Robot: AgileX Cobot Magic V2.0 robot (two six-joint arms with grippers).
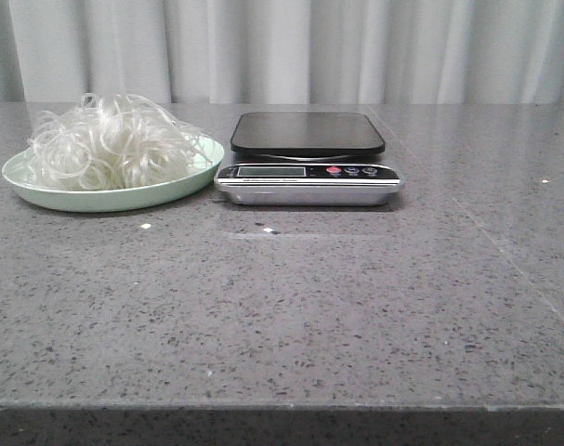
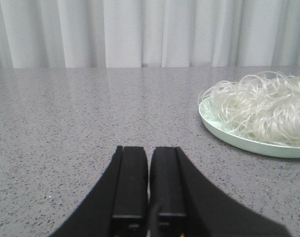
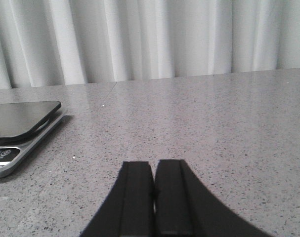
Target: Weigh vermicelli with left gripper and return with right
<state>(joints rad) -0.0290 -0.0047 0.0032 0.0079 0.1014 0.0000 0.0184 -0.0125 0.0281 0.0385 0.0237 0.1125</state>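
Translucent white vermicelli (image 1: 110, 141): one fluffy clump heaped on pale green plate (image 1: 40, 190), left of scale (image 1: 308, 158), plate rim just beside scale body. Scale platform bare. Speckled grey desk (image 1: 282, 307). Left end effector (image 2: 149, 182): fingers closed together, empty, near plate. Right end effector (image 3: 153, 192): closed, empty, beside scale. Handling, judged: very light, soft, springy, strands likely to snag or trail; best pinched deep through the clump's crown.

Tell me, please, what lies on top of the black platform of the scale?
Nothing lies on the black platform; its surface shows bare in the front view. The vermicelli sits on the pale green plate beside the scale. The plate's middle is covered by noodles, so it cannot be seen.
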